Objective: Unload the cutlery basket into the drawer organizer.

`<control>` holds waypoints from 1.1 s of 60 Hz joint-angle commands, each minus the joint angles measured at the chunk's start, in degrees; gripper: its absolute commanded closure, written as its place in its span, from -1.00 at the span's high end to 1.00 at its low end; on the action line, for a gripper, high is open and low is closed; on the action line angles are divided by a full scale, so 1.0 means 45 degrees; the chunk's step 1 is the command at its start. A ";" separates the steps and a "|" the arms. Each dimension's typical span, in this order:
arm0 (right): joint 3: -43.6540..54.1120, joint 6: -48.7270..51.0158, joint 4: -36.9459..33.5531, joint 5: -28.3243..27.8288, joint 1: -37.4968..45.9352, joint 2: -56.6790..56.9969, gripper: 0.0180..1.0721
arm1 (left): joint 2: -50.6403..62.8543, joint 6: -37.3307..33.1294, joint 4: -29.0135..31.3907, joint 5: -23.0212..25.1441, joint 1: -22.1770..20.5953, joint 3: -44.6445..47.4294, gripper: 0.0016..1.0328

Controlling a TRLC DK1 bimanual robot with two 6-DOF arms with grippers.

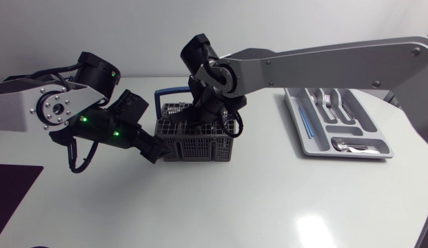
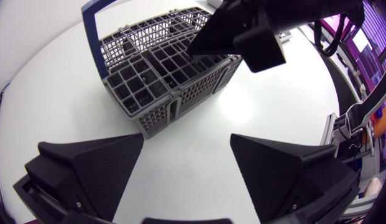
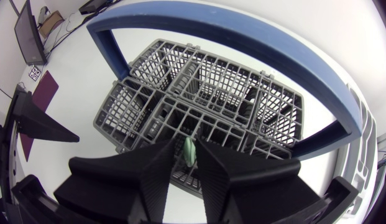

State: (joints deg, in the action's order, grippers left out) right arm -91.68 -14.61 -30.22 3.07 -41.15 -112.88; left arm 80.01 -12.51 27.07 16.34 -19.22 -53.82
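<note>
The grey cutlery basket (image 1: 200,141) with its blue handle (image 1: 162,93) stands mid-table. My right arm comes across from the right, and its gripper (image 1: 202,114) dips into the basket from above. In the right wrist view the right gripper (image 3: 186,146) stands open by a narrow gap. A pale green cutlery handle (image 3: 189,150) stands upright between the fingers (image 3: 158,171) in a basket cell (image 3: 199,106). My left gripper (image 2: 186,168) is wide open and holds nothing. It hovers well above the table beside the basket's corner (image 2: 161,115). The drawer organizer (image 1: 369,124) lies at the right.
The organizer holds forks (image 1: 331,103), spoons (image 1: 348,145) and a blue piece (image 1: 303,124). A dark purple mat (image 1: 14,186) lies at the table's front left corner. My right arm's long link (image 1: 324,62) spans the table between basket and organizer.
</note>
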 commanded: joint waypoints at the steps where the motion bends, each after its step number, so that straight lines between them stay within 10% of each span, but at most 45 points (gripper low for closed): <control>1: 0.0393 -0.0327 0.0074 0.0099 0.0081 -0.0248 -0.54 | -0.0201 -0.0325 -0.0058 0.0178 0.0034 0.0418 0.90; 66: 0.1643 0.0063 0.0934 -0.0682 0.0257 0.1647 -0.84 | -0.0650 -0.0188 -0.0058 0.0178 -0.0298 0.0925 0.90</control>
State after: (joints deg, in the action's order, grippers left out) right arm -86.02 -14.57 -26.59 0.45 -40.27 -107.77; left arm 78.02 -12.51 26.92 16.49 -20.01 -51.03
